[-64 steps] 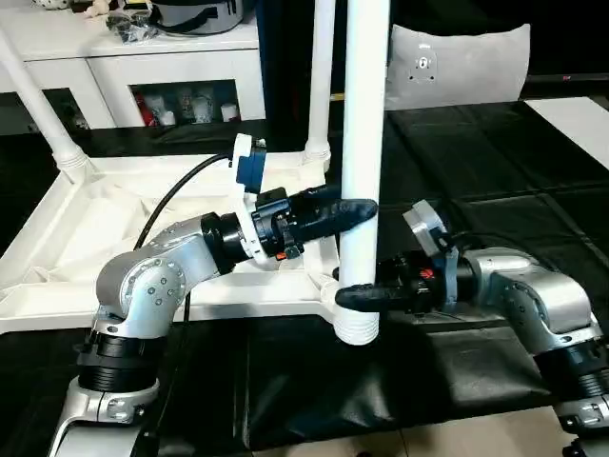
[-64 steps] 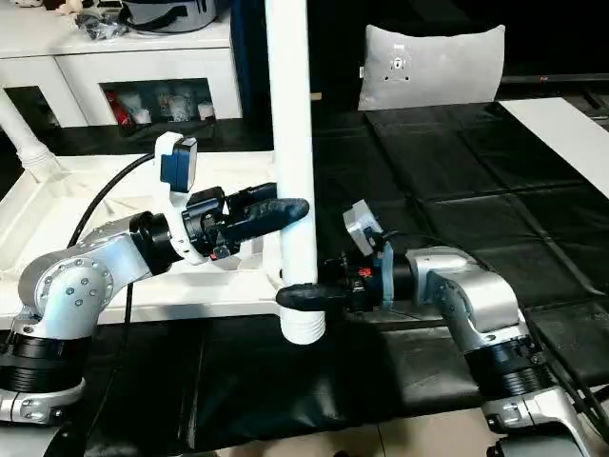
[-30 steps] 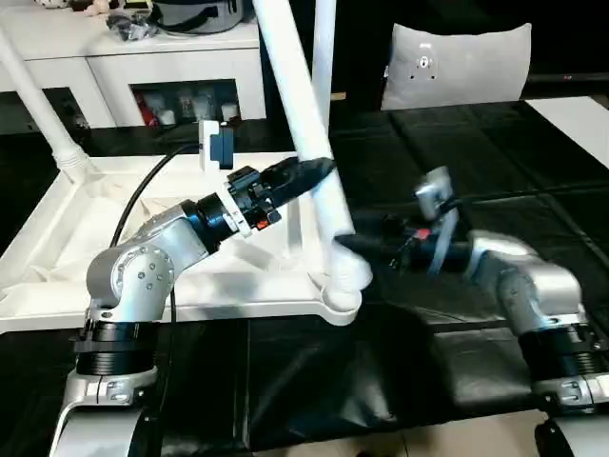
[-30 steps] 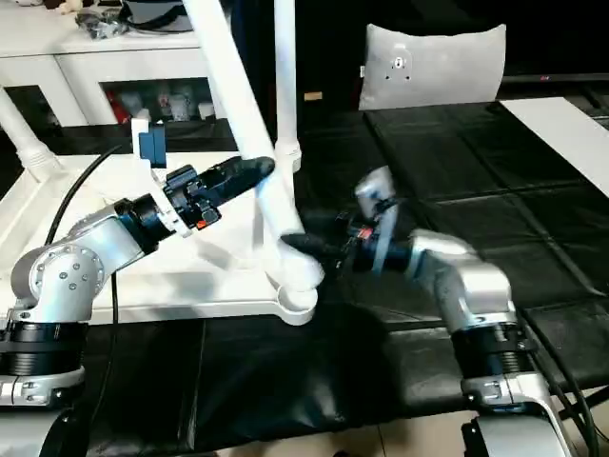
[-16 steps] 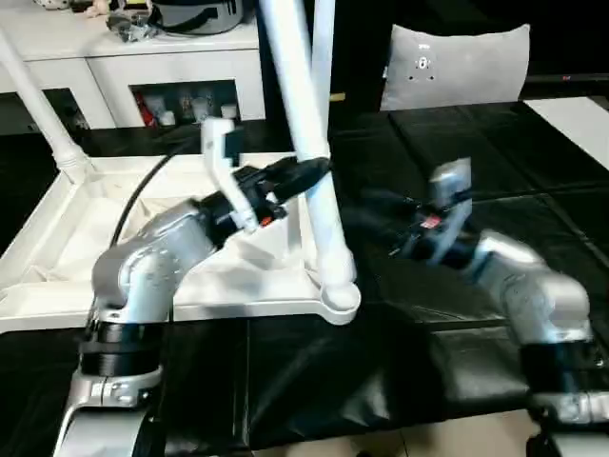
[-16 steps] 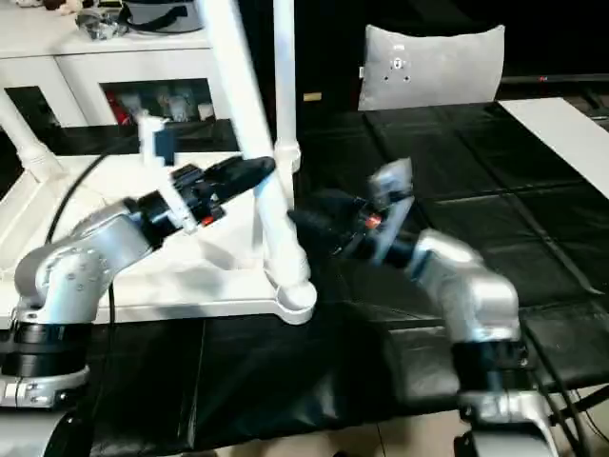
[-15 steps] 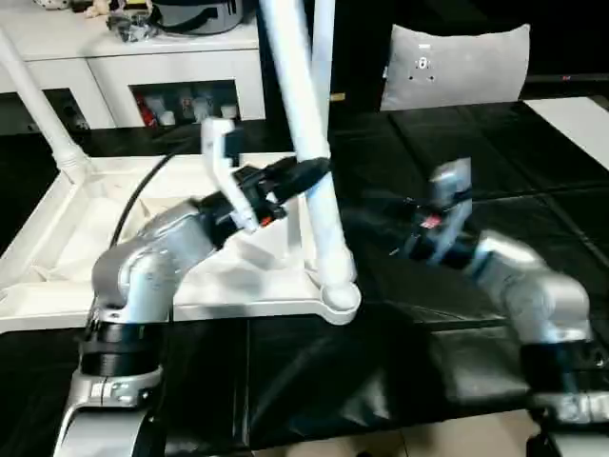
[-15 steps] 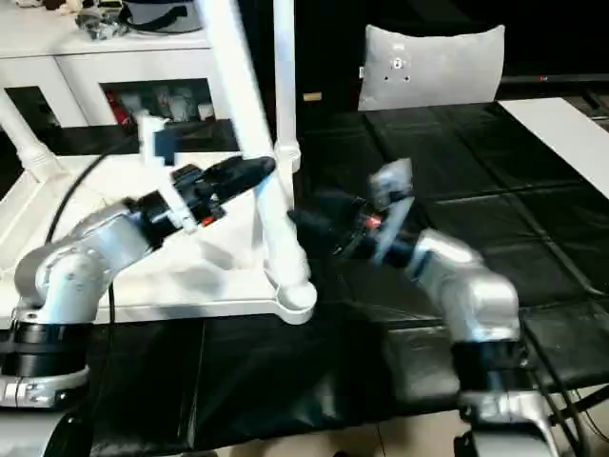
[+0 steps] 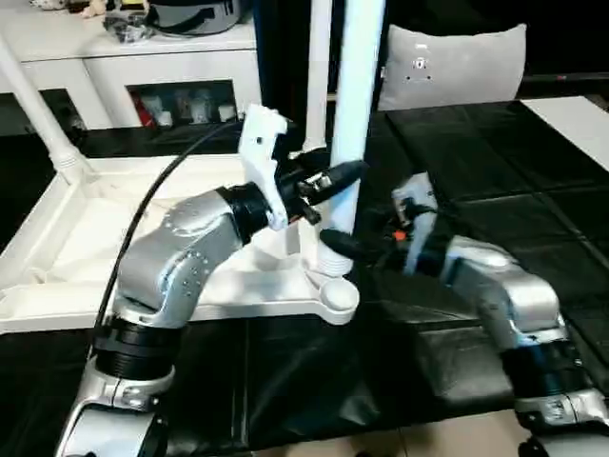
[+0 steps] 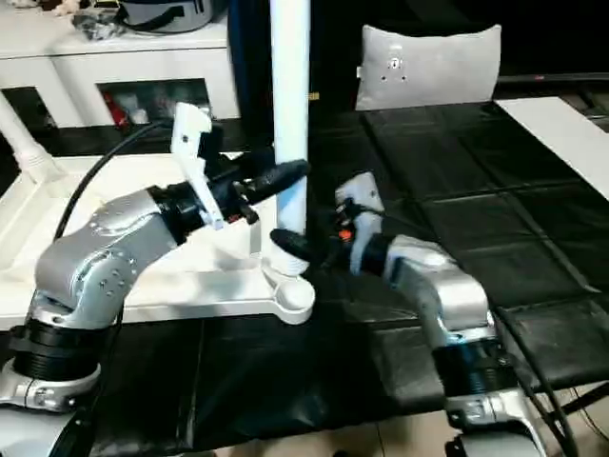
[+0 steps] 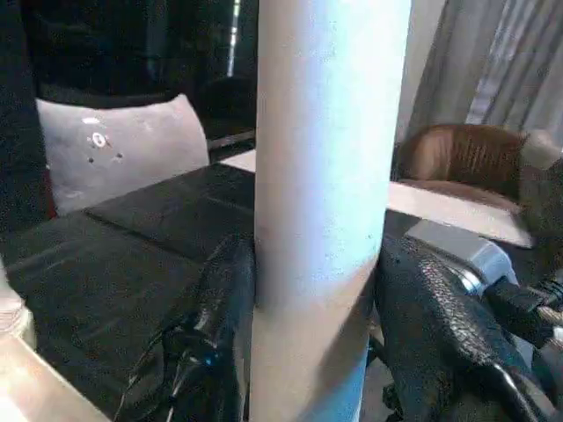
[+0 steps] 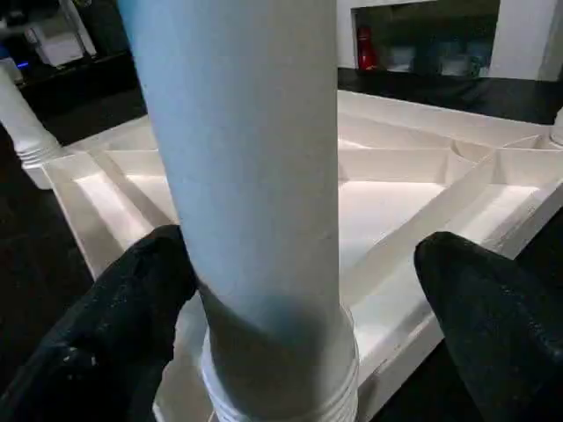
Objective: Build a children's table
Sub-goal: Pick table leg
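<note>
**Leg Stood Upright at Corner Socket**

The leg point(image 9: 357, 105), tilted a second before, stood upright at the tabletop's point(image 9: 57, 238) near corner socket. The left gripper point(image 11: 308, 352) clamped it; the right gripper point(image 12: 299, 290) had released, fingers wide around its base. Seating probably remained.

White table parts on black quilted matting

Leg point(image 9: 357, 105) and tabletop point(image 9: 57, 238): plain white. Table covering point(image 9: 314, 381): black, square-quilted. Cushion point(image 9: 452, 67): grey. Cabinet point(image 9: 105, 57): white.
</note>
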